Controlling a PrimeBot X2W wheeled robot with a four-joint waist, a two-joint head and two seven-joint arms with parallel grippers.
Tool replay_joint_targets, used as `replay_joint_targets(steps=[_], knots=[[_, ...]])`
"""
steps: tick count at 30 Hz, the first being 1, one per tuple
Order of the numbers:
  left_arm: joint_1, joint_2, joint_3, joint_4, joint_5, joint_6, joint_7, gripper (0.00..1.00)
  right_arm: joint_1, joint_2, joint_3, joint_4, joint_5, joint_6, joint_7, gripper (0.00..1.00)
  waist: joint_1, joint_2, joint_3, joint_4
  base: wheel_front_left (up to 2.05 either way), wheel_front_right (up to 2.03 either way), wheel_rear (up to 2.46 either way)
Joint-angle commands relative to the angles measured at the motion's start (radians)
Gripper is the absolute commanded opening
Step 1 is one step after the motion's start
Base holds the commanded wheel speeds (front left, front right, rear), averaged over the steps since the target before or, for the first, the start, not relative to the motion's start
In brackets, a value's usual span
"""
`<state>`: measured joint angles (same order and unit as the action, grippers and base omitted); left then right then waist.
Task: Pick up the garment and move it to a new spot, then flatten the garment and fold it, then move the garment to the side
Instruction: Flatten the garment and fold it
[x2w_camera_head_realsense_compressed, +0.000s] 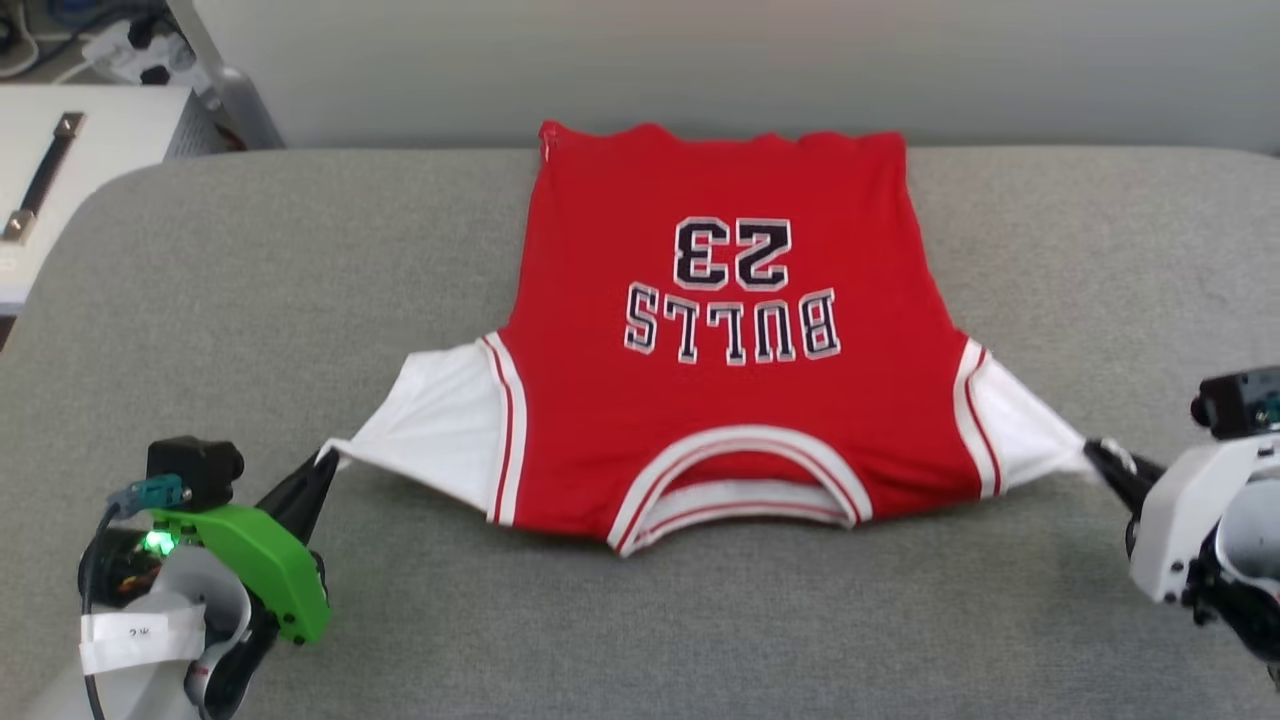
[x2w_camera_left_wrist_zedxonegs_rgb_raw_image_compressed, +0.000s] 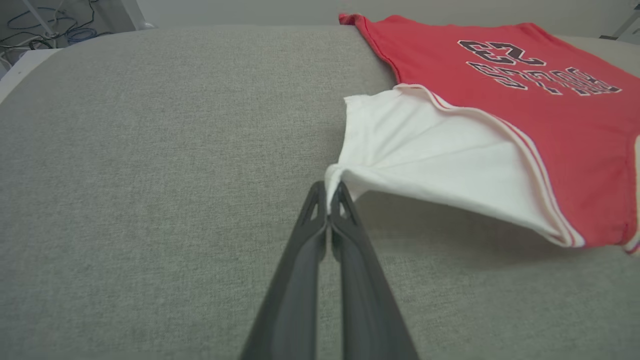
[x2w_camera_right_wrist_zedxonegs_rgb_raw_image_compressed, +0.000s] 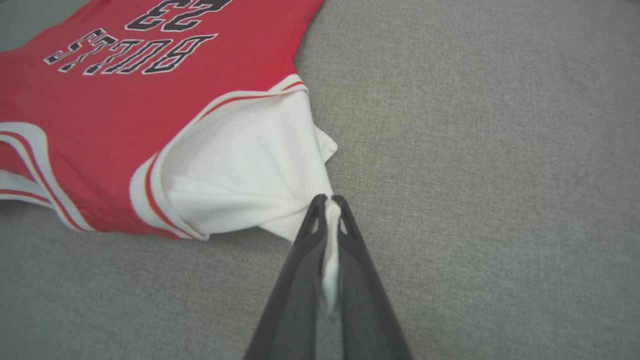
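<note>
The garment (x2w_camera_head_realsense_compressed: 720, 420), a red jersey with white sleeves and "BULLS 23" lettering, lies front up on the grey surface, collar toward me and hem at the far edge. My left gripper (x2w_camera_head_realsense_compressed: 326, 458) is shut on the tip of the left white sleeve (x2w_camera_left_wrist_zedxonegs_rgb_raw_image_compressed: 425, 165), its fingertips pinching the cloth (x2w_camera_left_wrist_zedxonegs_rgb_raw_image_compressed: 329, 186). On the other side my right gripper (x2w_camera_head_realsense_compressed: 1092, 447) is shut on the right sleeve (x2w_camera_right_wrist_zedxonegs_rgb_raw_image_compressed: 250, 165), white fabric caught between its fingers (x2w_camera_right_wrist_zedxonegs_rgb_raw_image_compressed: 327, 200). Both sleeves are pulled outward and lifted slightly off the surface. The garment (x2w_camera_left_wrist_zedxonegs_rgb_raw_image_compressed: 500, 85) (x2w_camera_right_wrist_zedxonegs_rgb_raw_image_compressed: 150, 90) is stretched between the two grippers.
The grey padded surface (x2w_camera_head_realsense_compressed: 250, 280) spreads wide on both sides of the jersey and in front of it. A white cabinet with a dark handle (x2w_camera_head_realsense_compressed: 45, 170) and cables stands beyond the far left corner. A pale wall runs behind the far edge.
</note>
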<state>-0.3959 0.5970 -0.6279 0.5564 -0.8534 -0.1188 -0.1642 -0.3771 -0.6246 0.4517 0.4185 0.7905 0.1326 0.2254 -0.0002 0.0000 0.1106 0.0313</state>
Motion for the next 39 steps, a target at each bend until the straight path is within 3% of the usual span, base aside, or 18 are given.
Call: replay_joint_targets(steps=[1, 6, 14, 17, 24, 25, 26, 27, 34, 39], knots=[[0.031, 0.020, 0.000, -0.004, -0.009, 0.004, 0.011, 0.00, 0.035, -0.020, 0.001, -0.011, 0.018, -0.002, 0.019, 0.00, 0.0002, 0.0000, -0.052, -0.015, 0.00, 0.00, 0.00], [0.125, 0.049, -0.020, -0.059, -0.054, 0.010, 0.096, 0.00, 0.136, -0.052, -0.012, -0.070, 0.074, -0.002, 0.109, 0.00, 0.0002, 0.0000, -0.099, -0.026, 0.00, 0.00, 0.00], [0.286, 0.111, -0.024, -0.220, -0.141, 0.065, 0.209, 0.00, 0.309, -0.081, -0.090, -0.173, 0.121, -0.002, 0.235, 0.00, 0.0002, 0.0000, -0.123, -0.021, 0.00, 0.00, 0.00], [0.305, 0.147, -0.039, -0.301, -0.126, 0.069, 0.233, 0.00, 0.357, -0.075, -0.138, -0.204, 0.110, -0.002, 0.260, 0.00, 0.0002, 0.0000, -0.117, -0.015, 0.00, 0.00, 0.00], [0.303, 0.172, -0.042, -0.463, -0.127, 0.113, 0.286, 0.00, 0.396, -0.032, -0.235, -0.251, 0.064, -0.002, 0.312, 0.00, 0.0002, 0.0000, -0.095, -0.003, 0.00, 0.00, 0.00], [0.300, 0.179, -0.044, -0.490, -0.121, 0.121, 0.296, 0.00, 0.397, -0.024, -0.250, -0.261, 0.057, -0.002, 0.322, 0.05, 0.0002, 0.0000, -0.087, 0.000, 0.00, 0.00, 0.00], [0.299, 0.181, -0.044, -0.512, -0.123, 0.130, 0.305, 0.00, 0.396, -0.018, -0.261, -0.272, 0.047, -0.002, 0.326, 0.68, 0.0002, 0.0000, -0.080, 0.002, 0.00, 0.00, 0.00], [0.298, 0.181, -0.039, -0.542, -0.130, 0.142, 0.313, 0.00, 0.397, -0.012, -0.276, -0.283, 0.037, -0.002, 0.336, 1.00, 0.0002, 0.0000, -0.069, 0.004, 0.00, 0.00, 0.00], [0.301, 0.219, -0.037, -0.711, -0.142, 0.203, 0.389, 0.00, 0.367, 0.013, -0.396, -0.382, 0.027, -0.002, 0.456, 1.00, 0.0002, 0.0000, 0.021, 0.028, 0.00, 0.00, 0.00], [0.299, 0.242, -0.030, -0.820, -0.167, 0.249, 0.451, 0.00, 0.246, 0.012, -0.466, -0.487, -0.004, -0.002, 0.570, 1.00, 0.0002, 0.0000, 0.121, 0.054, 0.00, 0.00, 0.00]])
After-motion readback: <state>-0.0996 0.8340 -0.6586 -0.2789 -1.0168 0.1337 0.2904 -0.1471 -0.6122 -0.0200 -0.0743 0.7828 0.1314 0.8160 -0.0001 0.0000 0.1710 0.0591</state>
